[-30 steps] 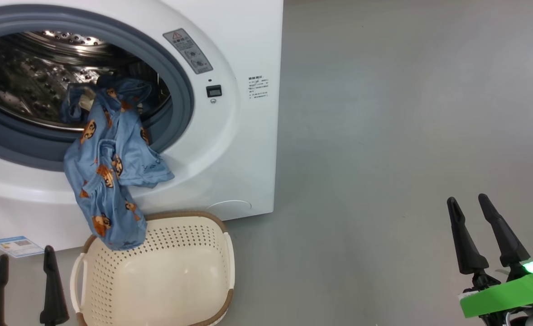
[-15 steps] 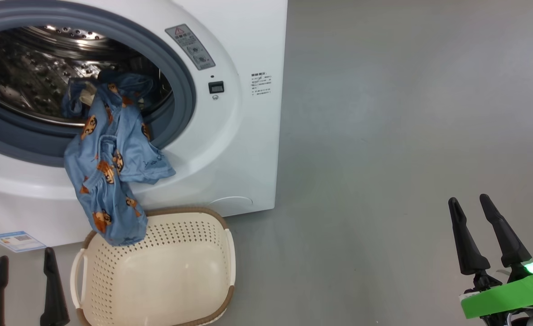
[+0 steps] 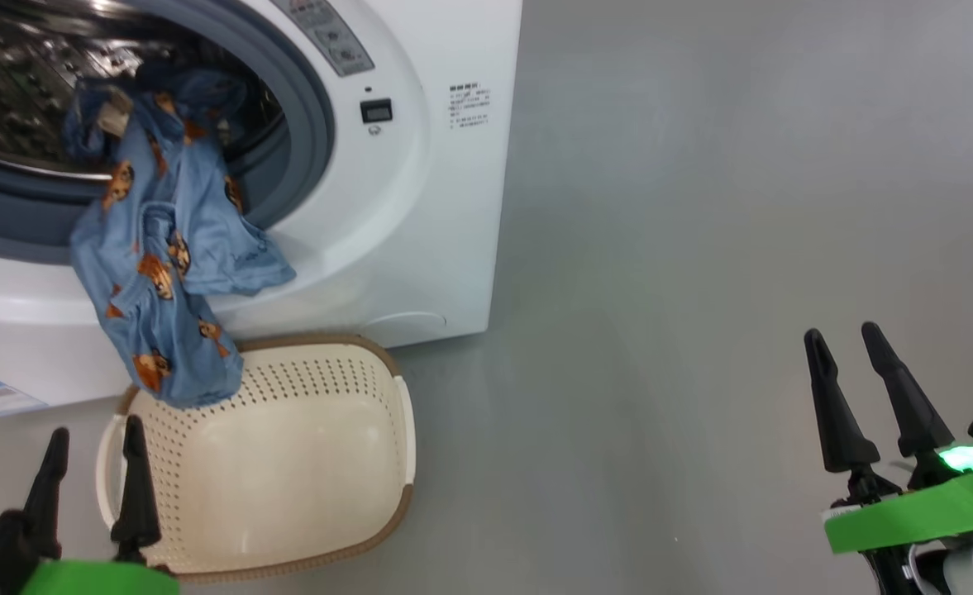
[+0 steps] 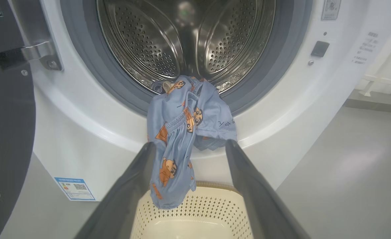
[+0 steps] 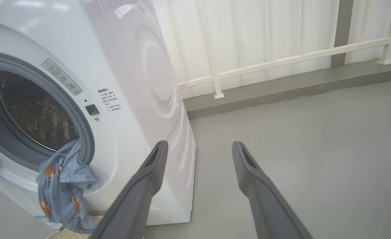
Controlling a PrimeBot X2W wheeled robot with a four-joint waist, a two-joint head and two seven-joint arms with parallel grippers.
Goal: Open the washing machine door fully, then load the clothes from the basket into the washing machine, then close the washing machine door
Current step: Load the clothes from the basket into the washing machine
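Dark fingers of the left gripper [image 3: 95, 430] stand spread and empty, low in front of the washer [image 3: 420, 207]. The right gripper [image 3: 840, 332] is also spread and holds nothing. It is well off to the washer's right, over bare floor [image 3: 701, 248].

Next comes the basket [image 3: 329, 397], on the floor against the washer's foot, right under the opening. Its inside looks empty.

The clothes [image 3: 155, 273] lie across the lower lip of the washer's opening. Their top is bunched just inside the drum [image 4: 182, 33], over the grey gasket [image 3: 304, 132]. The rest hangs down the washer's white front, and the tail reaches the basket's rear rim; whether it touches the rim I cannot tell.

The door [image 4: 6, 126] is swung wide open at the washer's left, its hinge side showing in the left wrist view.

By my reading the loading step is in hand and nearly through: the door is open and the basket is cleared, but the bundle is only half inside. The left gripper is lined up with the hanging cloth, so the next move probably falls to it. It would need to pinch the cloth low on the dangling part, lift it above the lip and carry it deep past the gasket before letting go. Nothing should be left lying across the seal, since cloth caught there would likely stop the door from latching.
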